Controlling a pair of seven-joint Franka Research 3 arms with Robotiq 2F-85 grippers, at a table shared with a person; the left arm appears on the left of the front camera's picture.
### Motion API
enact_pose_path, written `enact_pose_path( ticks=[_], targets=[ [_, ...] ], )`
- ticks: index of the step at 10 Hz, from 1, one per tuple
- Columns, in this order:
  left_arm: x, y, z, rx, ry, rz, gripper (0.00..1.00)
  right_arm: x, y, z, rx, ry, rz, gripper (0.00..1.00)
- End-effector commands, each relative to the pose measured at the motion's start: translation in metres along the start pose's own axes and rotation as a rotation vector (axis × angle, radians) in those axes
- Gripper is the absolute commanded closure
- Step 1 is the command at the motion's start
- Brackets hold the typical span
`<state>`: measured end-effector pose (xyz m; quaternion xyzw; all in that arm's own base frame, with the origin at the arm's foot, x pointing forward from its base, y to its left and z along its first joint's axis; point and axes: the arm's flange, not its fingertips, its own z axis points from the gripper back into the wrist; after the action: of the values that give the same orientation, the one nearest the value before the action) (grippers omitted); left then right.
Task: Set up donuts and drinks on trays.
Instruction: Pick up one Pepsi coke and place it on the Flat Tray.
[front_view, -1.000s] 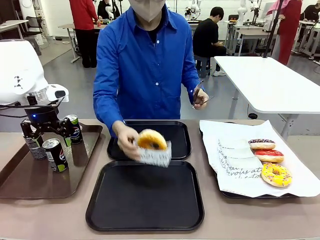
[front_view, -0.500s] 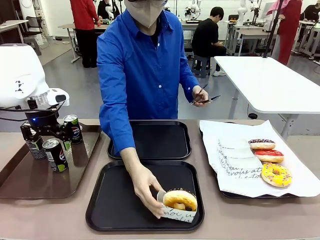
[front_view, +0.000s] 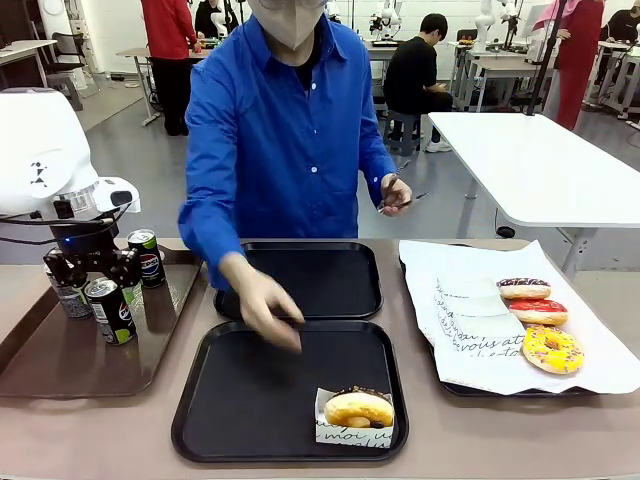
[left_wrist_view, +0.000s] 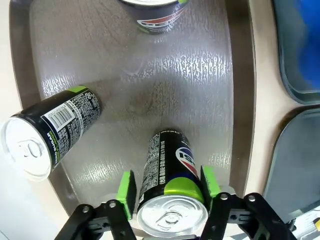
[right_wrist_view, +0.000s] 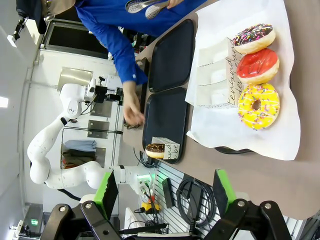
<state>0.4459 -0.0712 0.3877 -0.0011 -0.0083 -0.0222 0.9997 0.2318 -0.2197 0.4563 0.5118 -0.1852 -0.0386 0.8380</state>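
My left gripper (front_view: 95, 272) hangs over the brown tray, and its green pads (left_wrist_view: 126, 192) are closing on both sides of an upright black can with a green base (left_wrist_view: 172, 186), also (front_view: 112, 312). A second black can (left_wrist_view: 50, 132) stands to its left and a third (front_view: 147, 258) farther back. One donut in a printed paper sleeve (front_view: 358, 410) lies at the near right of the near black tray (front_view: 250, 400). The far black tray (front_view: 320, 282) is bare. My right gripper (right_wrist_view: 165, 189) is open and holds nothing, high above the table.
The cans stand on a long brown tray (front_view: 60, 360) at the left. On white paper (front_view: 460, 330) at the right lie chocolate (front_view: 524, 288), red (front_view: 538, 311) and yellow (front_view: 552, 349) donuts. The person's hand (front_view: 262, 305) hovers over the near tray; the other hand holds tongs (front_view: 400, 198).
The person set the sleeved donut down on the near black tray and is drawing the hand back. My left gripper's jaws are closing in on the black can.
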Motion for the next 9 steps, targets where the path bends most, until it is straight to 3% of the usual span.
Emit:
enact_pose_path(
  ticks=[1, 2, 3, 4, 9],
  targets=[
    [-0.001, 0.002, -0.004, 0.025, -0.001, -0.009, 0.44, 0.001, -0.001, 0.001, 0.019, -0.01, 0.017, 0.0],
    [0.0, 0.002, -0.002, 0.029, -0.001, -0.011, 0.74, 0.001, -0.001, 0.001, 0.019, -0.01, 0.017, 0.0],
    [0.0, 0.002, -0.001, 0.028, -0.001, -0.014, 0.64, 0.001, -0.001, 0.001, 0.019, -0.01, 0.017, 0.0],
    [-0.003, 0.002, 0.007, 0.006, -0.002, -0.004, 0.93, 0.001, -0.001, 0.001, 0.019, -0.01, 0.017, 0.0],
    [-0.063, 0.01, 0.083, -0.058, -0.079, -0.062, 0.93, 0.001, -0.001, 0.001, 0.019, -0.01, 0.017, 0.0]
  ],
)
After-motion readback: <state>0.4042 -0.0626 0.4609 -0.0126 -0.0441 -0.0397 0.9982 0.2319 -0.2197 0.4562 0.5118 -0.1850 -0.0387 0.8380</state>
